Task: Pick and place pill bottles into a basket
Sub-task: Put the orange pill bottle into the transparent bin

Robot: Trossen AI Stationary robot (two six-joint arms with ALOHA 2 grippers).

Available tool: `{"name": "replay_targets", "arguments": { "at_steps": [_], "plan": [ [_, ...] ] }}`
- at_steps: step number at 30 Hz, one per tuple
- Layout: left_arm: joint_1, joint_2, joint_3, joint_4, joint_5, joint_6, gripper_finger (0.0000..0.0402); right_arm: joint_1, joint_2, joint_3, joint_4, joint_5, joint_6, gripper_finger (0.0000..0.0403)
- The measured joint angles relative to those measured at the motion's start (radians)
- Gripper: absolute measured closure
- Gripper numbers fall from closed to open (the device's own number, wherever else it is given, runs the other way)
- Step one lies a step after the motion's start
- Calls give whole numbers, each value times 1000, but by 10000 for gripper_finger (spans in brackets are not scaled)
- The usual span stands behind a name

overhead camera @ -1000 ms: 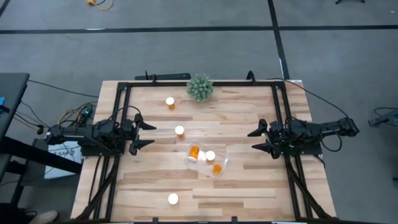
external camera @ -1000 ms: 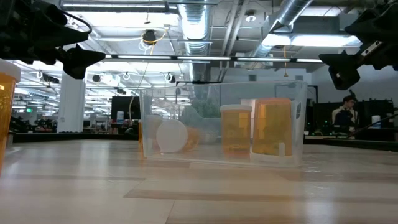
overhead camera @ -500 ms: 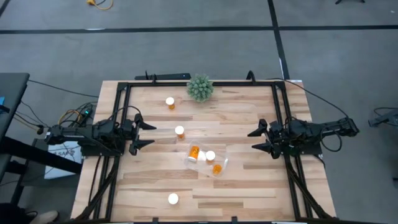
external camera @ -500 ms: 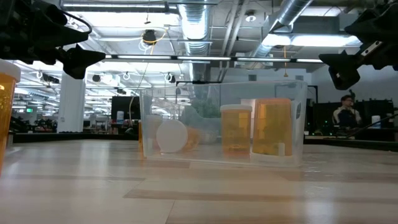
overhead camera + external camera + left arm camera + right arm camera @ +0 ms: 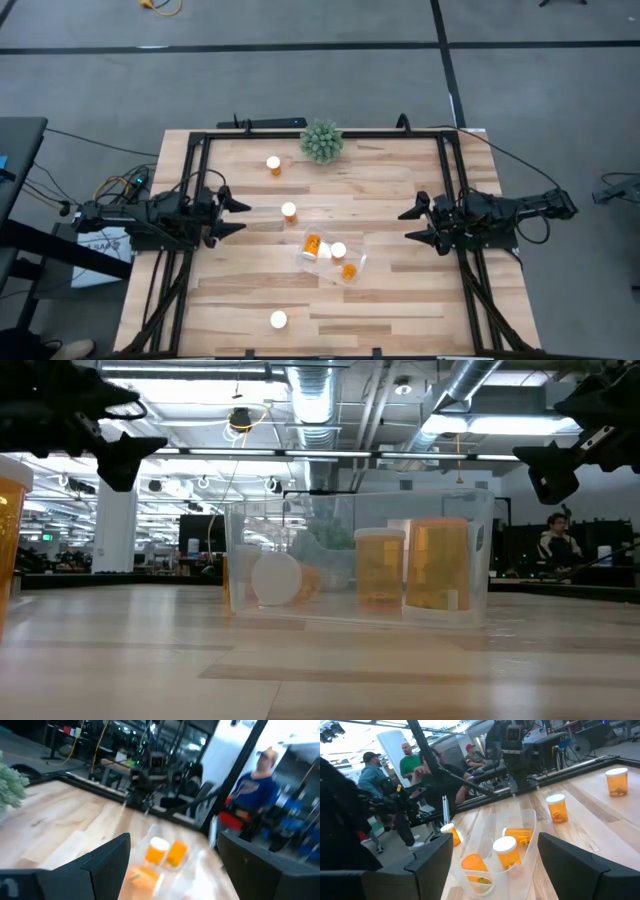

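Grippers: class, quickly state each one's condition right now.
Left gripper: open, holding nothing.
Right gripper: open, holding nothing.

You have six bottles: three in the basket (image 5: 332,262), three loose at 12 (image 5: 273,164), center (image 5: 289,211) and 6 (image 5: 278,320). One basket, one plant (image 5: 321,141), two grippers.

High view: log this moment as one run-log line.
basket: three bottles inside | table: three bottles loose | left gripper: open, empty, left edge | right gripper: open, empty, right edge
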Motion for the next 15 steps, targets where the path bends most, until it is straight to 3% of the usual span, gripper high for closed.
{"name": "replay_targets", "arguments": {
  "at_steps": [10, 15],
  "plan": [
    [0, 0, 0, 34, -32, -309, 111, 0, 0, 0, 0, 0, 0, 117],
    [0, 0, 3, 30, -58, -304, 111, 0, 0, 0, 0, 0, 0, 117]
  ]
}}
